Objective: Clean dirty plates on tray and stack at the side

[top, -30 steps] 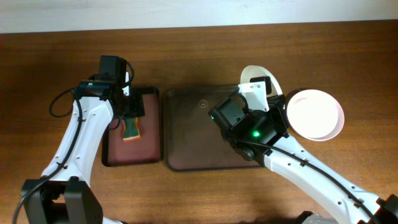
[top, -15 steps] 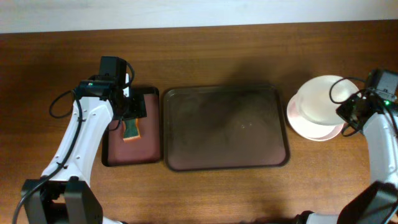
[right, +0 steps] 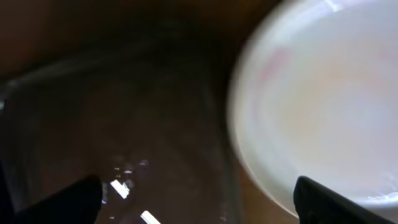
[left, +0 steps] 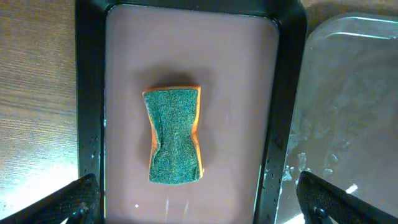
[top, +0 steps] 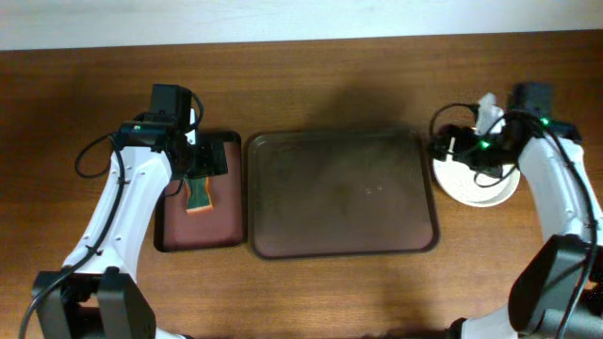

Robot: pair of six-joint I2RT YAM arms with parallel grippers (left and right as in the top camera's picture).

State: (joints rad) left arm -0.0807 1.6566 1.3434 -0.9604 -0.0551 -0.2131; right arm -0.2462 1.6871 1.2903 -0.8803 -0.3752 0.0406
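The plates (top: pixel 479 185) sit stacked on the table just right of the tray (top: pixel 339 193); the top one is white and close up in the right wrist view (right: pixel 323 99). The dark brown tray (right: pixel 124 124) is wet and holds no plate. My right gripper (top: pixel 450 149) hangs open over the gap between the tray's right rim and the stack's left edge, and its fingers (right: pixel 199 202) hold nothing. My left gripper (top: pixel 201 168) is open above the green-and-orange sponge (left: pixel 174 135), which lies loose with nothing gripping it.
The sponge (top: pixel 198 195) rests in a small black-rimmed reddish-brown tray (top: pixel 226 221), which stands directly left of the big tray (left: pixel 354 93). A pale wall edge runs along the back of the wooden table (top: pixel 311 292).
My right arm swung from over the tray out to the right, and its gripper now hangs open at the stack's left edge. The left arm has stayed above the sponge.
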